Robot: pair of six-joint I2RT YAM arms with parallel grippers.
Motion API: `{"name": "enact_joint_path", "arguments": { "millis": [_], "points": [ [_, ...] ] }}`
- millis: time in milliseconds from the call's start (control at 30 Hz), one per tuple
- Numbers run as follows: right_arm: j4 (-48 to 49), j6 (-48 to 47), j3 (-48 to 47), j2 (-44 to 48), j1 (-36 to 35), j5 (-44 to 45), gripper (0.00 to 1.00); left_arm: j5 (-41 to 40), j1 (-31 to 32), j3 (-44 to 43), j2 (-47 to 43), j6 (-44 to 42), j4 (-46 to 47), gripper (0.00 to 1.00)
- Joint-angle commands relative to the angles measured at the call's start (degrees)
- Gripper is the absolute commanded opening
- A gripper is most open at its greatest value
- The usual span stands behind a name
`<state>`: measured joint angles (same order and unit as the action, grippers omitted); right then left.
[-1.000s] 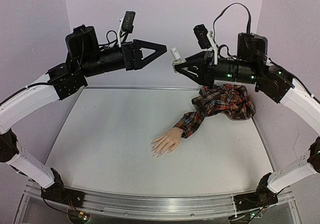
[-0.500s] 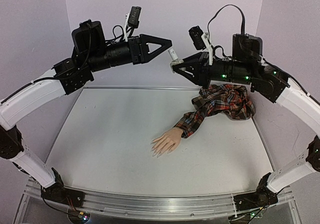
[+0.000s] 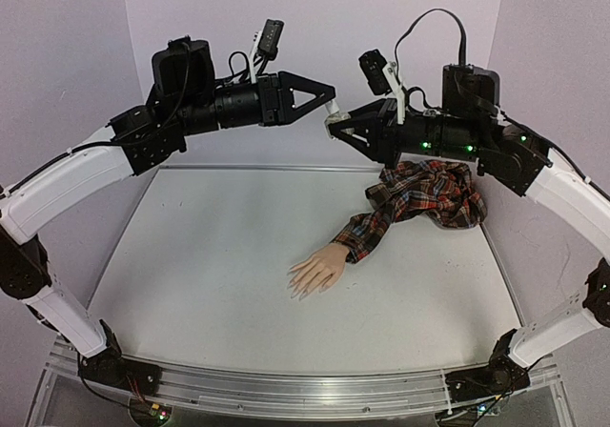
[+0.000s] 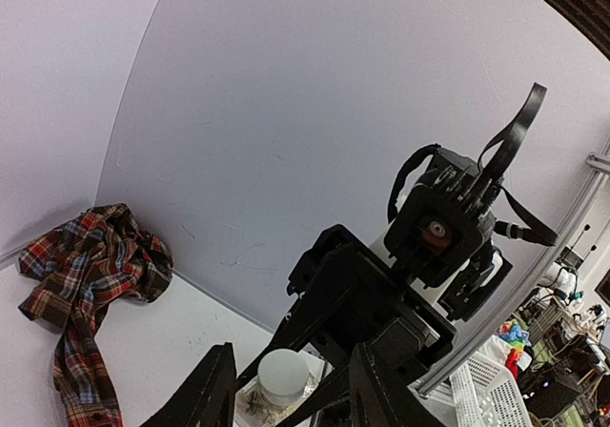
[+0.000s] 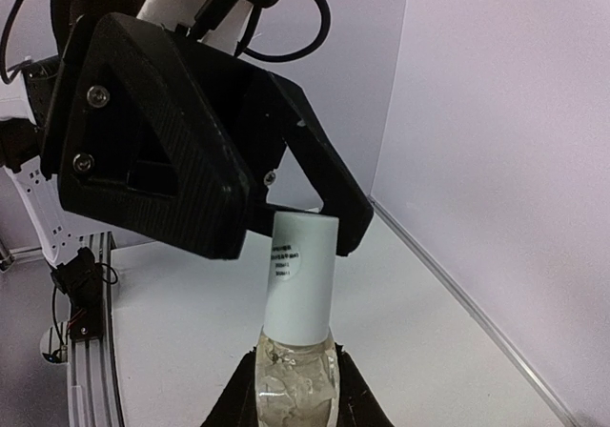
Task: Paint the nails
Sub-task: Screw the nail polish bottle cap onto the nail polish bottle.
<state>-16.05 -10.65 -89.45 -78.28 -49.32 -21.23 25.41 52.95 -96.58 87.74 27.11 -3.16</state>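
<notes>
**Left gripper reaches the polish cap; nails not yet touched**

Top external view: the left gripper point(image 3: 329, 92) has swung in from the left. A second ago it hung well apart from the bottle point(image 3: 333, 114); now its tips sit at the white cap. The right gripper point(image 3: 336, 130) has hardly moved and is clamped on the bottle, holding it high above the table point(image 3: 191, 255). The mannequin hand point(image 3: 315, 272) lies palm down below, in the same place as before. Its nails point(image 3: 297, 290) point toward the front left, and the plaid sleeve point(image 3: 419, 196) trails off to the back right.

Left wrist view: the left gripper's fingers point(image 4: 217, 394) stand apart on either side of the cap point(image 4: 283, 372), with a gap showing on each side, so they have no grip yet.

Right wrist view: the clear bottle point(image 5: 297, 375) stands upright between the right gripper's fingers point(image 5: 250, 398), with the cap point(image 5: 301, 274) framed by the left gripper point(image 5: 303, 225).

Judged from this, the step in hand is unscrewing the cap to free the brush, and painting has not started.
</notes>
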Motion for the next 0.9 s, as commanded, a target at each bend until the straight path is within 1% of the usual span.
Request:
{"name": "enact_joint_path", "arguments": {
  "millis": [0, 100, 267, 467, 500, 633, 767, 867],
  "points": [
    [2.70, -0.67, -2.98, 0.80, -0.37, 0.70, 0.00, 1.00, 0.35, -4.96, 1.52, -0.08, -2.22, 0.42],
    [2.39, -0.68, -3.19, 0.67, -0.46, 0.55, 0.00, 0.56, 0.41, -4.77, 1.32, -0.16, -1.65, 0.40],
    [2.20, -0.94, -3.38, 0.67, -0.57, 0.50, 0.00, 0.41, 0.38, -6.34, 2.16, -0.65, -3.65, 0.37],
    [1.45, -1.31, -4.05, 0.16, -0.73, 0.41, 0.00, 1.04, 0.42, -7.69, 2.94, -1.15, -4.77, 0.28],
    [1.37, -1.30, -4.03, 0.15, -0.74, 0.48, 0.00, 1.11, 0.46, -8.12, 3.15, -1.45, -5.40, 0.25],
    [0.89, -0.95, -4.57, 0.13, -0.75, 0.35, 0.00, 1.31, 0.75, -10.25, 4.01, -3.62, -8.93, 0.01],
    [0.50, -0.05, -5.23, 0.08, -0.71, 0.27, 0.00, 3.86, 0.90, -14.26, 6.11, -6.89, -14.58, 0.00],
    [0.50, 2.20, -6.92, -0.24, -0.74, -0.99, 0.00, 5.81, 1.46, -13.69, 6.53, -7.79, -14.97, 0.00]
  ]
}}
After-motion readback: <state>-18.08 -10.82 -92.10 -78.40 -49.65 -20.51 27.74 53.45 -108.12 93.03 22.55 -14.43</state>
